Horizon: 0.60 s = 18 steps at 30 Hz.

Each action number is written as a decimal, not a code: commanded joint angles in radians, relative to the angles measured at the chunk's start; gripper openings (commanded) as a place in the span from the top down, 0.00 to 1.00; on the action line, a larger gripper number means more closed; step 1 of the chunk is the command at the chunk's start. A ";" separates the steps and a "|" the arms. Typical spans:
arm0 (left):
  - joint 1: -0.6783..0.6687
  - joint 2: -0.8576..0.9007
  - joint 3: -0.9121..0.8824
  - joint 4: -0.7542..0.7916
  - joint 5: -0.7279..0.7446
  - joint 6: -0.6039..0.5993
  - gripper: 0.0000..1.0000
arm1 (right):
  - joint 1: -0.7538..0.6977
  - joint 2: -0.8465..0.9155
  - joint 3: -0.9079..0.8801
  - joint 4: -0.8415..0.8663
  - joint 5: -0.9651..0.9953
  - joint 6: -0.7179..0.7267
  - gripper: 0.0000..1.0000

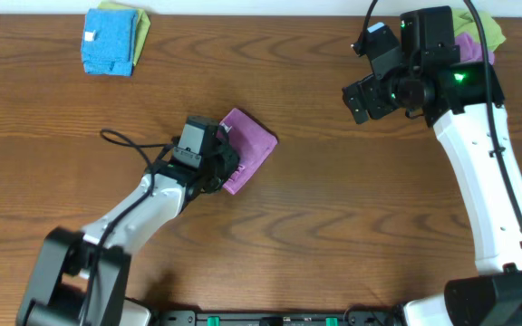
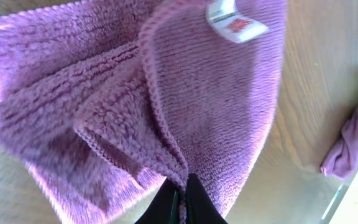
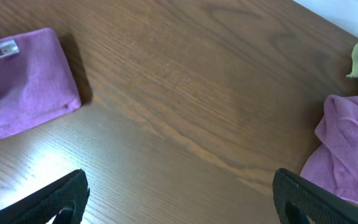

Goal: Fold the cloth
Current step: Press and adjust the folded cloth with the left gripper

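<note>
A purple cloth point(image 1: 248, 147) lies folded near the middle of the table. It fills the left wrist view point(image 2: 216, 106), with a white tag point(image 2: 235, 23) on top, and shows at the left of the right wrist view point(image 3: 27, 84). My left gripper point(image 1: 217, 167) is shut on an edge of the purple cloth point(image 2: 180, 186). My right gripper point(image 1: 370, 95) hovers over bare table at the far right, open and empty point(image 3: 179, 199).
A folded blue cloth on a green one point(image 1: 111, 41) sits at the far left. A crumpled purple cloth point(image 1: 471, 47) and a green cloth point(image 1: 478, 23) lie at the far right, also seen in the right wrist view point(image 3: 347, 149).
</note>
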 commanded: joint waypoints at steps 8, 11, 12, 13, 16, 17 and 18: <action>0.004 -0.151 0.003 -0.211 -0.125 0.083 0.94 | -0.004 -0.015 0.006 0.001 -0.022 0.007 0.06; 0.003 -0.151 0.003 -0.273 -0.159 0.084 0.94 | -0.004 -0.015 0.001 0.002 -0.064 0.006 0.12; 0.003 -0.151 0.003 -0.283 -0.167 0.095 0.94 | -0.004 -0.014 -0.003 0.002 -0.068 0.006 0.12; 0.003 -0.151 0.003 -0.291 -0.175 0.108 0.94 | -0.004 -0.012 -0.006 0.002 -0.068 0.006 0.12; 0.004 -0.151 0.003 -0.326 -0.194 0.124 0.94 | -0.004 -0.009 -0.019 0.002 -0.068 0.006 0.12; 0.004 -0.151 0.003 -0.326 -0.194 0.132 0.95 | -0.004 -0.009 -0.023 0.005 -0.068 0.006 0.12; 0.004 -0.151 0.003 -0.326 -0.190 0.140 0.94 | -0.004 -0.009 -0.028 0.010 -0.068 0.006 0.12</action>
